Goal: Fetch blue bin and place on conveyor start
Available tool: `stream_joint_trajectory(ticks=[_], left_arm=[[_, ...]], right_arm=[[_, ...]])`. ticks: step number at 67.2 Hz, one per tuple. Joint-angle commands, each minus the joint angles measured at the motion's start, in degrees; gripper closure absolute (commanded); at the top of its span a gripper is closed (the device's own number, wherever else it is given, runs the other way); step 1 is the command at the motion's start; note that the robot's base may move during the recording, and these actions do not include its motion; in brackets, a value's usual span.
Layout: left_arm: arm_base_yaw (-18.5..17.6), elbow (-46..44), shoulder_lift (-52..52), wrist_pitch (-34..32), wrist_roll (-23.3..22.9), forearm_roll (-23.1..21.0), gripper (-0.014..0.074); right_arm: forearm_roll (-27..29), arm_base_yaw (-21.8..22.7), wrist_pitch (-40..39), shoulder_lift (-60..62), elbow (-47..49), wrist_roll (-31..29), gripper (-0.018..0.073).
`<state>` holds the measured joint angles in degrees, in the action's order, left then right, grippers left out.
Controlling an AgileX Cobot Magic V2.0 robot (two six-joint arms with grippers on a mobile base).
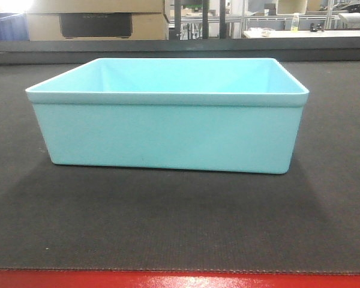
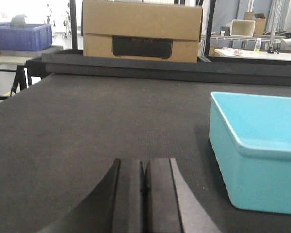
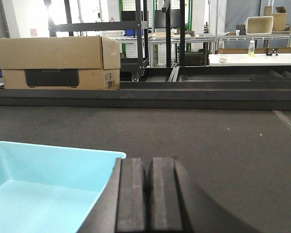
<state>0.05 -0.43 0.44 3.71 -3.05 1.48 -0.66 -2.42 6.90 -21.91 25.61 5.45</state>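
Bright, even light; blown-out background windows.

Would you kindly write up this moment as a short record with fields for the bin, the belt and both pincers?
bin: blue bin, upright, empty, open side up
bin position: resting flat on the conveyor belt, behind the red frame edge
left pincer: left pincer, jaws together, holding nothing, low over the belt beside the bin, not touching it
right pincer: right pincer, jaws together, holding nothing, by the bin's corner; contact cannot be told
background: cardboard box beyond the far end of the belt
task state: bin appears placed on the belt
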Motion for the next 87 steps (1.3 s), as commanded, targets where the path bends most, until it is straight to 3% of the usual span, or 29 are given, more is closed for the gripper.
stream_joint_trajectory(ticks=[1,59,72,81,87], left_arm=[[0.23,0.43,-0.44,-1.69,0.10,-1.07,0.0707],[0.23,0.43,-0.44,-1.72,0.10,-1.07,0.0707],[0.23,0.43,-0.44,-1.72,0.10,-1.07,0.0707],[0.23,0.43,-0.44,-1.72,0.10,-1.07,0.0707],[0.23,0.43,-0.44,-1.72,0.10,-1.07,0.0707]], right_arm=[[-0.43,0.33,-1.40,0.30,-0.11,-0.43,0.0721],[-0.43,0.60,-1.02,0.53,-0.47,-0.43,0.0721],[1.58,7.87,1.92,5.78,-4.85,-0.43,0.0721],[3.08,12.98,1.39,12.14,-13.08,-0.43,0.0721],[3.07,14.15,1.11,15.75,-19.09,-0.43,0.0721]])
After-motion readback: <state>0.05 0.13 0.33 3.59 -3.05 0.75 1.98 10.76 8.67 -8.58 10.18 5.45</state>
